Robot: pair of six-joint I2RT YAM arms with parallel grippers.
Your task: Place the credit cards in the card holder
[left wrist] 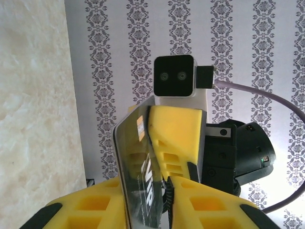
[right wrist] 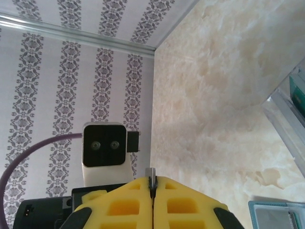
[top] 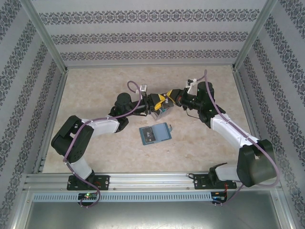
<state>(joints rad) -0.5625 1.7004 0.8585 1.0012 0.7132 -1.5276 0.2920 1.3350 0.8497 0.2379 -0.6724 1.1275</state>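
A dark glossy credit card (left wrist: 136, 167) with white "VIP" lettering is held roughly flat in mid-air between the two grippers, above the table's middle. My right gripper (right wrist: 151, 179) is shut on the card's far edge (right wrist: 150, 171); its yellow fingers (left wrist: 178, 131) show in the left wrist view. My left gripper (left wrist: 145, 188) stands slightly open around the card's near end, one finger against it and the other pad a sliver off. The two grippers meet tip to tip (top: 164, 102). The teal-blue card holder (top: 155, 133) lies open and flat on the table, just in front of them.
A clear plastic box (right wrist: 286, 114) with something teal inside sits on the table below the right gripper, next to the card holder's corner (right wrist: 279, 214). Patterned walls and metal posts (top: 45, 45) ring the beige table.
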